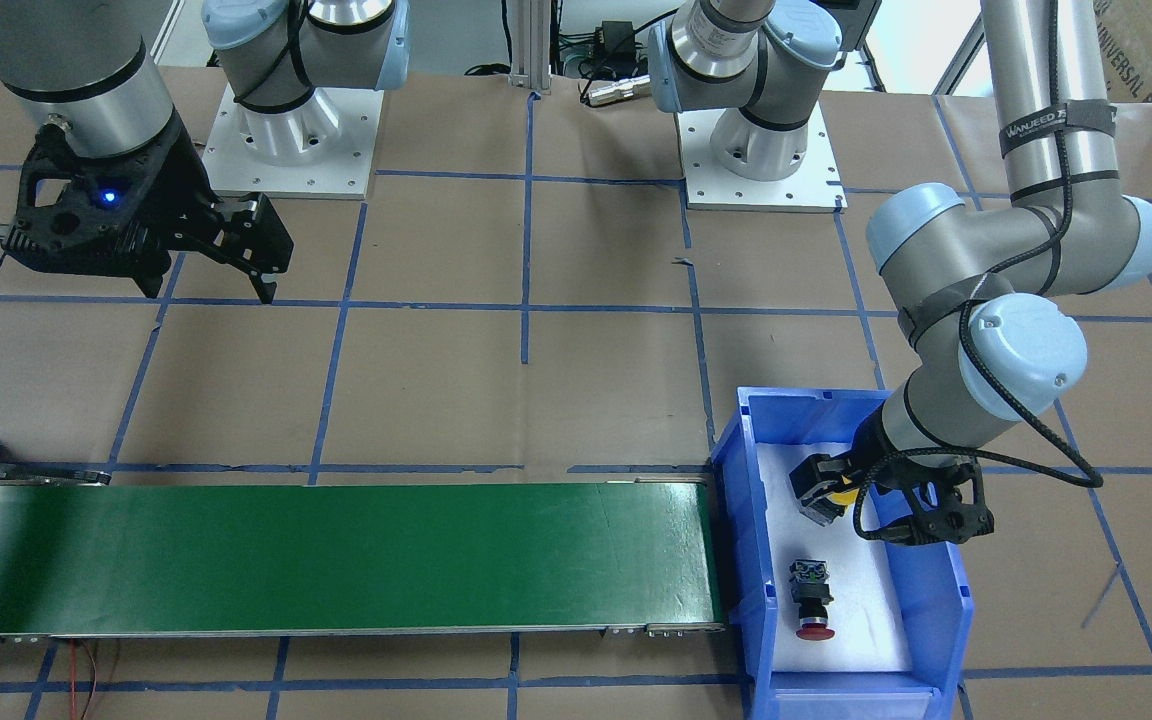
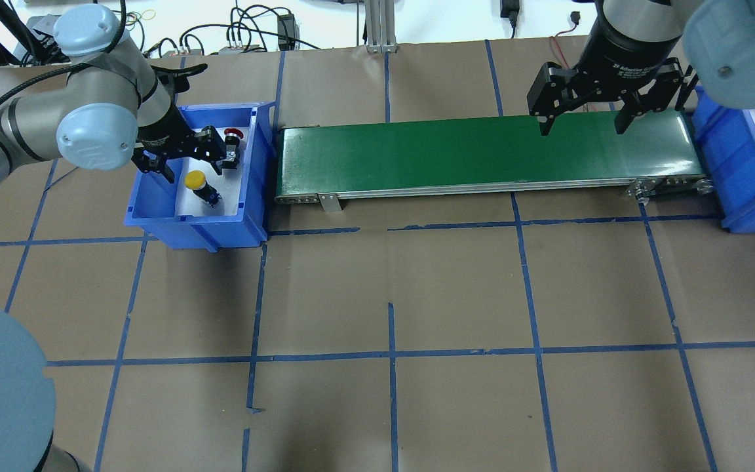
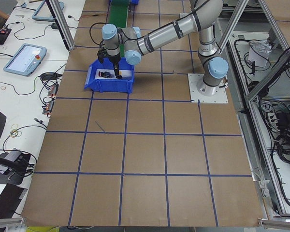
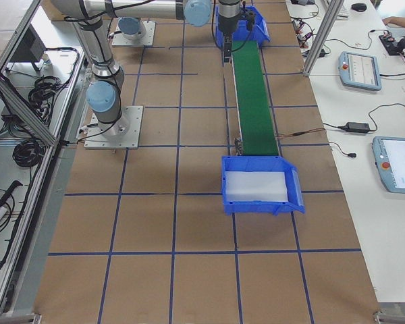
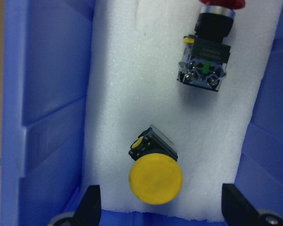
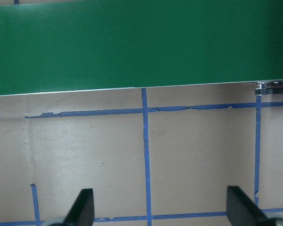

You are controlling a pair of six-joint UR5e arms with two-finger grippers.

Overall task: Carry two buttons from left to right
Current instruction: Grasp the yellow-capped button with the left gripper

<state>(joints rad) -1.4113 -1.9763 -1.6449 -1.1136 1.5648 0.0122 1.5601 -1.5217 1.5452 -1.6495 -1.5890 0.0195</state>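
Over the left bin (image 2: 154, 221), left gripper (image 5: 162, 209) spread wide above yellow button (image 5: 155, 179), red button (image 5: 205, 66) nearby, right gripper (image 6: 162, 207) open beside green belt (image 2: 449, 151).

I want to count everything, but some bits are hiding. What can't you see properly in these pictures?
Yellow button, front-facing view: the left arm's jaws cover nearly all of it.
Red button, left wrist view: its cap is cut off by the top edge.
Right blue bin, overhead view: cut off by the right edge.
Both buttons, exterior left view: too small to tell apart.
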